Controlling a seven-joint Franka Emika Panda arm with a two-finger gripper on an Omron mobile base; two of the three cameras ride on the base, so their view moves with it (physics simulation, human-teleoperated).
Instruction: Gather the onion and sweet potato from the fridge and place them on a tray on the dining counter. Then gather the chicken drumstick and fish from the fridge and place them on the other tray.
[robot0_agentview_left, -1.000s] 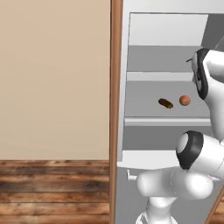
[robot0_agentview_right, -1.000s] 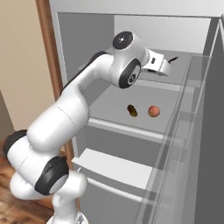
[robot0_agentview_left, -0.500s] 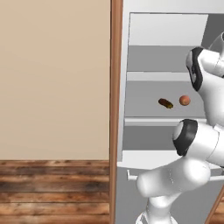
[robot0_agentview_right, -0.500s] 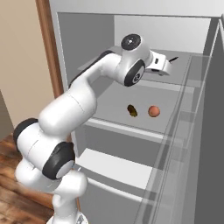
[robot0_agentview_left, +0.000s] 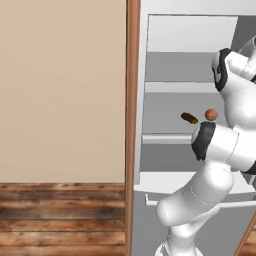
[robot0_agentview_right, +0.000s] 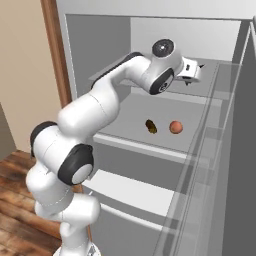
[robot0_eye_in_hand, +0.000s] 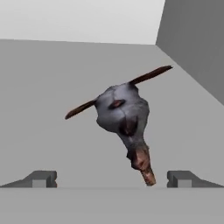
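The fridge (robot0_agentview_right: 95, 55) stands open. On its middle shelf lie the round orange-brown onion (robot0_agentview_right: 175, 127) (robot0_agentview_left: 211, 114) and, to its left, the dark brown sweet potato (robot0_agentview_right: 150, 126) (robot0_agentview_left: 189, 118). My arm reaches into the shelf above them, where my gripper (robot0_agentview_right: 196, 74) is open. In the hand view a grey fish (robot0_eye_in_hand: 124, 116) with brown fins and tail lies on the shelf just ahead of my gripper (robot0_eye_in_hand: 111, 178). The two fingertips (robot0_eye_in_hand: 41, 178) stand wide apart on either side of its tail and do not touch it.
The fridge's wood-brown frame (robot0_agentview_left: 132, 125) runs down the left of the opening, with a beige wall (robot0_agentview_left: 60, 90) and wood floor (robot0_agentview_left: 60, 215) beside it. The open door's clear shelves (robot0_agentview_right: 220, 150) stand close on the right. My own arm crosses in front of the lower shelves.
The arm's elbow and lower links have swung up and toward the fridge. The hand stays at the upper shelf with its fingers open. Onion and sweet potato have not moved.
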